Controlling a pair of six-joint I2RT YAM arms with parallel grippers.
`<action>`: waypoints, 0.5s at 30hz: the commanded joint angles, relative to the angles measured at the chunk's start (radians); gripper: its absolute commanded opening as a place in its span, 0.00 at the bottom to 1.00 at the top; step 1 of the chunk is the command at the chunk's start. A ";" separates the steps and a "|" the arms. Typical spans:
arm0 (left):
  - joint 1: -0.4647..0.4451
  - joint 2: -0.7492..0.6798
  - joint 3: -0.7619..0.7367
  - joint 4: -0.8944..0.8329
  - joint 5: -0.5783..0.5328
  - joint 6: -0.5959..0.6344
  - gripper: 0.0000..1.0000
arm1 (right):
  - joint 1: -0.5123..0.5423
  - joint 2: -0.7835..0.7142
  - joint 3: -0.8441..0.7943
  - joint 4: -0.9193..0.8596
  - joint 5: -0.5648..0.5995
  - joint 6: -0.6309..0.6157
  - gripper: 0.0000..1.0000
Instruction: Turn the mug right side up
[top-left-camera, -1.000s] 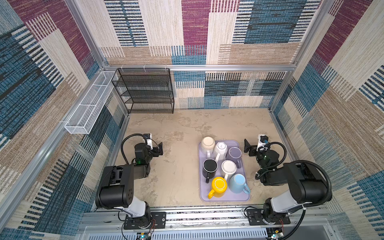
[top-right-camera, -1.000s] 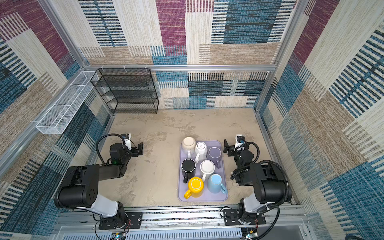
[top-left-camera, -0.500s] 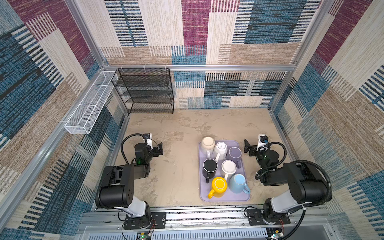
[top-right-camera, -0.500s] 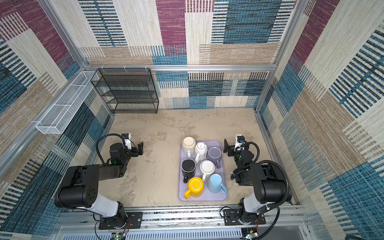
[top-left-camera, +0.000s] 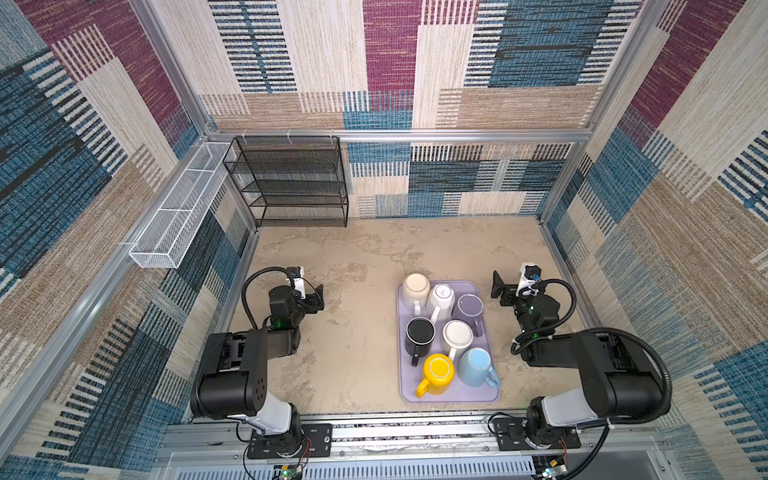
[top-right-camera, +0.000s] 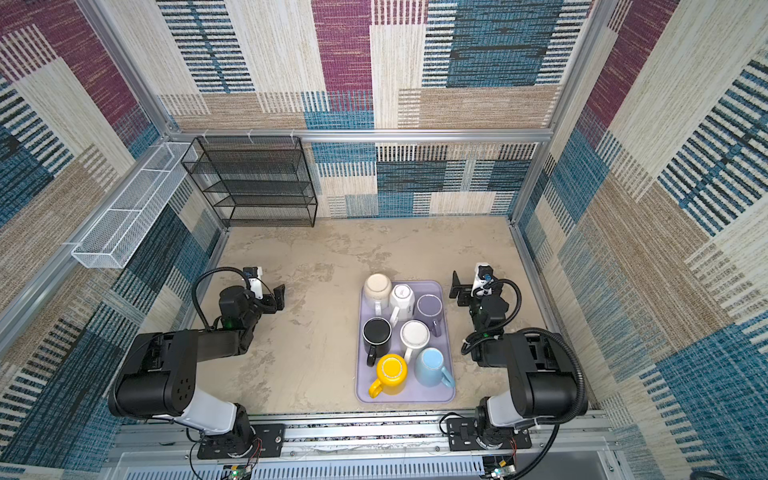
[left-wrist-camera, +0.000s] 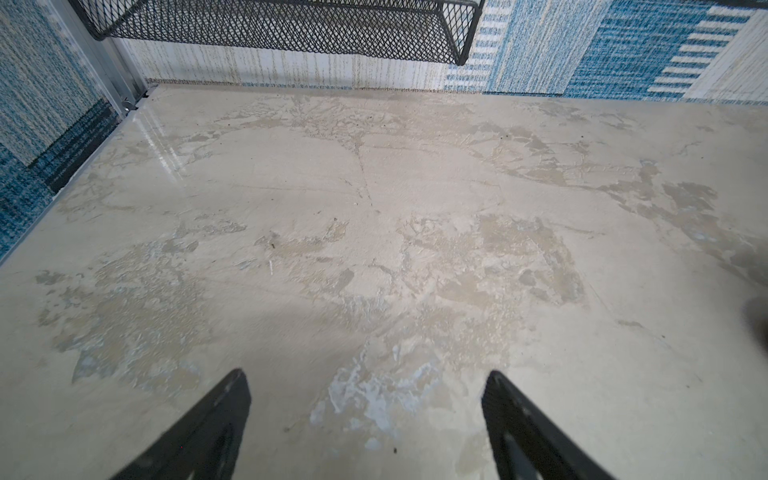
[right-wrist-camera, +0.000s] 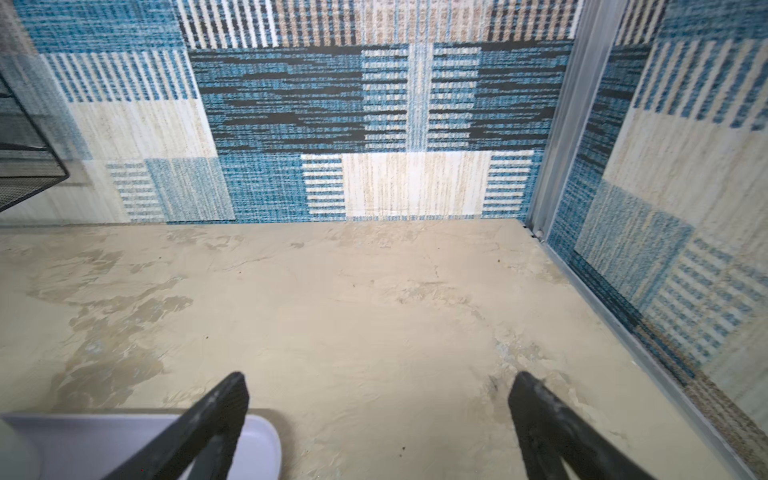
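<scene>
Several mugs stand close together on a lilac tray right of centre in both top views: cream, white faceted, purple, black, white, yellow and light blue. They look bottom-up, with flat bases showing. I cannot tell which one the task means. My left gripper hangs open and empty over bare floor, far left of the tray. My right gripper is open and empty just beyond the tray's far right corner.
A black mesh shelf rack stands against the back wall at the left. A white wire basket hangs on the left wall. Patterned walls enclose the beige floor on three sides.
</scene>
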 joint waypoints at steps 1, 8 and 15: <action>-0.012 -0.060 0.033 -0.090 0.000 0.049 0.88 | 0.006 -0.049 0.033 -0.148 0.072 0.029 1.00; -0.205 -0.165 0.193 -0.428 -0.248 0.072 0.91 | 0.033 -0.246 0.156 -0.509 0.092 0.088 1.00; -0.315 -0.172 0.452 -0.731 -0.230 -0.002 0.90 | 0.055 -0.403 0.344 -0.964 0.024 0.173 0.99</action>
